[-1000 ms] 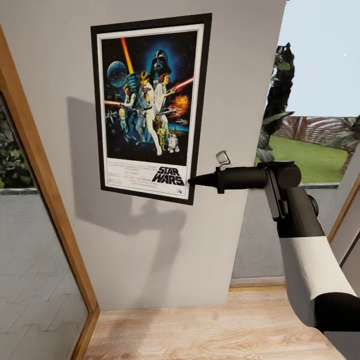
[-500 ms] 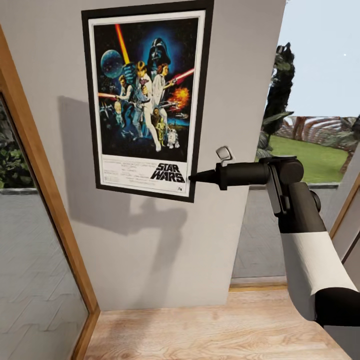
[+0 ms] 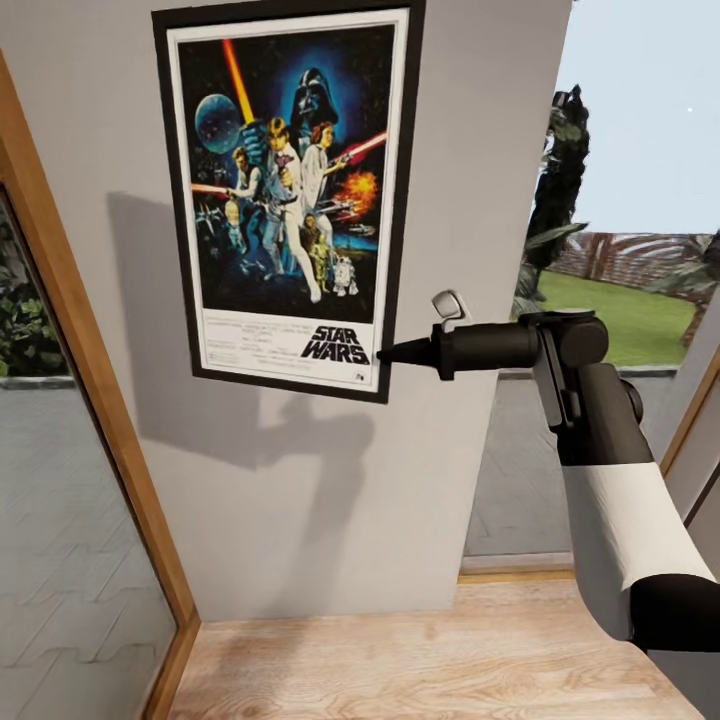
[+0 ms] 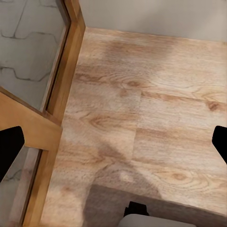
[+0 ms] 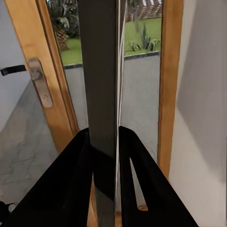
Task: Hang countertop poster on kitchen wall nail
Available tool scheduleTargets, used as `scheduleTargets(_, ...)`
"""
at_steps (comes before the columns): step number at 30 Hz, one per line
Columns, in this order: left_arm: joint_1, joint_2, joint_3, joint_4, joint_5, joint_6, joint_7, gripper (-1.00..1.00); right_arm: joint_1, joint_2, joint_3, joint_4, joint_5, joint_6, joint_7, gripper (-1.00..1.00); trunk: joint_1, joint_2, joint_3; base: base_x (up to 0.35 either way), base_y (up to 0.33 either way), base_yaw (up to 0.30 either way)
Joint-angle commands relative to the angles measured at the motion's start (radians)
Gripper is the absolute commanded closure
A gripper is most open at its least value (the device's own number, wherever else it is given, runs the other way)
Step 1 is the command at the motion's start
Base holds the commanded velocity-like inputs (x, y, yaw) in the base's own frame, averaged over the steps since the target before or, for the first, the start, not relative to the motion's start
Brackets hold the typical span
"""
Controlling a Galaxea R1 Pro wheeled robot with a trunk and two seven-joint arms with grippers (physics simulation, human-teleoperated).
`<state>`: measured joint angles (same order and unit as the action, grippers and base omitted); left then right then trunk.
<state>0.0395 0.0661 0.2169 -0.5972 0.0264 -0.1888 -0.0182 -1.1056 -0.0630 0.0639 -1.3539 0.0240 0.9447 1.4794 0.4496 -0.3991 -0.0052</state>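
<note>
The poster (image 3: 288,190) is held upright against the light grey wall (image 3: 300,490), its top edge cut off by the upper border of the head view. The black frame, white inner border, dark blue artwork and black title lettering are all legible. The poster casts a shadow on the wall to its left and below it.

The right gripper (image 3: 385,353) meets the poster at the lower right corner of the frame, just beside the title lettering. In the head view the fingers taper to a single dark point touching the frame edge. In the right wrist view the poster (image 5: 101,94) appears edge-on as a dark vertical slab, and the two black fingers (image 5: 71,179) are pressed against its opposite faces: the right gripper (image 5: 104,142) is clamped on the poster. The right arm (image 3: 600,470) extends from the lower right of the head view, with the forearm rising steeply.

The left gripper (image 4: 113,146) points down at the wooden floor (image 4: 156,118); its fingertips (image 4: 9,146) show at opposite edges of the left wrist view, spread wide apart with nothing between them.

A wooden door frame (image 3: 90,400) with glass panels stands left of the wall. To the right, a lawn (image 3: 620,320) and trees (image 3: 555,190) are visible outdoors.
</note>
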Motion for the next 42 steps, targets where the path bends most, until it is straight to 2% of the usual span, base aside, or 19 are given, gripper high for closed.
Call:
scheduleTargets(1,0.000,0.000,0.001,-0.001,0.003,-0.001,-0.002,-1.00,-0.001,-0.001,0.005,0.000,0.002,0.011,0.007,1.00,0.000,-0.001,-0.001,0.000,0.000,0.000)
scheduleTargets(11,0.000,0.000,0.001,-0.001,0.003,-0.001,-0.002,-1.00,0.000,-0.003,0.038,0.006,0.002,-0.032,0.007,1.00,0.000,-0.001,-0.001,0.000,0.000,0.000)
scheduleTargets(30,0.000,0.001,0.001,-0.001,0.003,-0.001,-0.002,-1.00,0.000,-0.005,0.039,0.006,0.002,-0.043,0.007,1.00,0.000,-0.001,-0.001,0.057,0.007,0.000)
scheduleTargets(42,0.000,0.001,0.001,-0.001,0.004,0.000,-0.002,-1.00,0.000,-0.005,0.039,0.003,0.002,-0.043,0.007,1.00,0.000,-0.001,-0.001,0.271,0.087,0.000)
